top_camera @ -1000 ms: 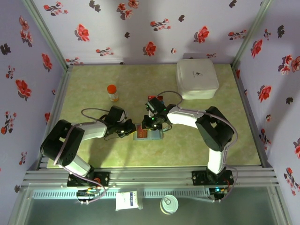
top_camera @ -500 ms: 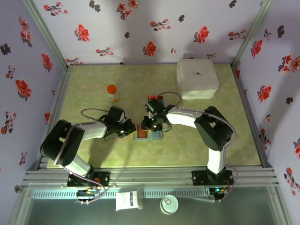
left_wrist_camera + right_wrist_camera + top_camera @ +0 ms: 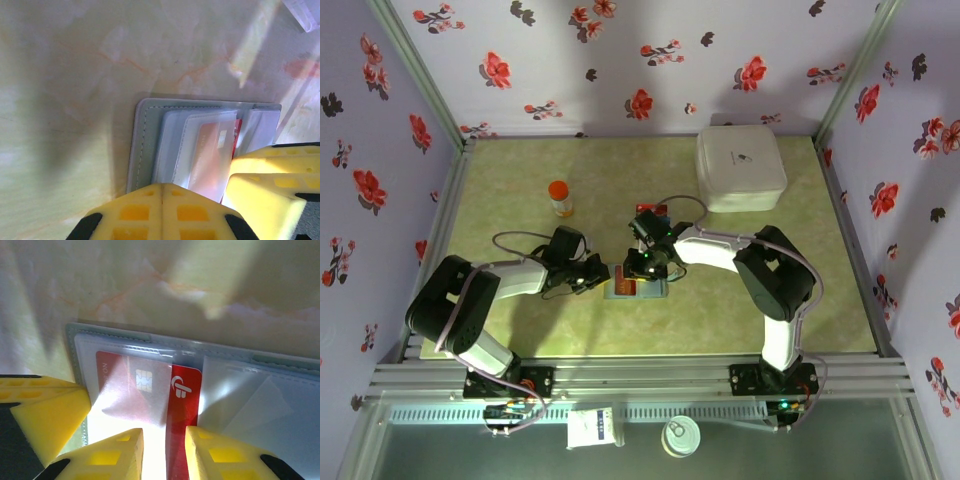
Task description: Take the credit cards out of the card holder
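Note:
The grey card holder [image 3: 638, 288] lies open on the table between both grippers. One of the credit cards, a red one [image 3: 145, 390], sits in a clear pocket of the card holder [image 3: 280, 390], its right end bare. My right gripper [image 3: 164, 452] stands slightly open above that bare red end, with the card flat between the fingertips. My left gripper [image 3: 162, 189] is shut with nothing between its fingers, its tip resting at the near edge of the card holder [image 3: 145, 145]. In the top view the left gripper [image 3: 599, 275] is at the holder's left end and the right gripper [image 3: 645, 266] over its middle.
A small red and blue flat thing [image 3: 654, 210] lies just beyond the right wrist. An orange bottle [image 3: 560, 197] stands at the back left, a large white box [image 3: 740, 168] at the back right. Metal rails edge the green table [image 3: 520, 180].
My right gripper's jaws have spread a little and shifted slightly left over the holder. The left gripper has stayed shut and still.

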`<action>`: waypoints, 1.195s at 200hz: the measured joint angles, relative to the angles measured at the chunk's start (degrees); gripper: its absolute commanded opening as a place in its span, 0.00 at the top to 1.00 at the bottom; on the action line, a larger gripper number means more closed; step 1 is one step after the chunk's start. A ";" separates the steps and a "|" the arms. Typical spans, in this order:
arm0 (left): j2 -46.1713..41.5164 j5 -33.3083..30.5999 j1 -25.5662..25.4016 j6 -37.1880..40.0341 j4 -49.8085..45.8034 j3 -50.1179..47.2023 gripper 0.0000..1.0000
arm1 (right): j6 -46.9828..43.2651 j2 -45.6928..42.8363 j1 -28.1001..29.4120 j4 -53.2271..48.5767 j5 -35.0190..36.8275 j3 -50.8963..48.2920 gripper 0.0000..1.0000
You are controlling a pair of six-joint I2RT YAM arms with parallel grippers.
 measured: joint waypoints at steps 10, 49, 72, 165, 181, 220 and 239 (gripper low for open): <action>0.00 0.02 0.02 0.00 -0.07 0.00 1.00 | -0.02 -0.02 0.02 -0.31 0.33 0.04 0.71; -0.13 0.02 0.20 0.02 -0.33 0.02 1.00 | -0.48 -0.07 0.04 -1.25 1.07 0.39 0.71; -0.96 -0.04 0.28 0.22 -1.46 0.02 1.00 | -0.66 -0.28 0.04 -1.46 1.22 0.44 0.71; -4.74 -0.02 -0.83 0.59 -4.15 0.39 1.00 | 0.13 -2.21 0.04 1.44 -0.17 -0.85 0.73; -3.91 0.00 -1.62 0.50 -3.56 0.44 1.00 | 0.28 -2.21 0.04 2.27 -1.05 -1.14 0.73; -2.05 0.00 -2.93 -0.44 -2.43 0.44 1.00 | 0.74 -2.10 0.04 3.76 -2.12 -1.79 0.73; -1.77 0.00 -2.95 -0.50 -1.90 0.44 1.00 | 0.72 -1.75 0.04 3.76 -2.10 -1.84 0.73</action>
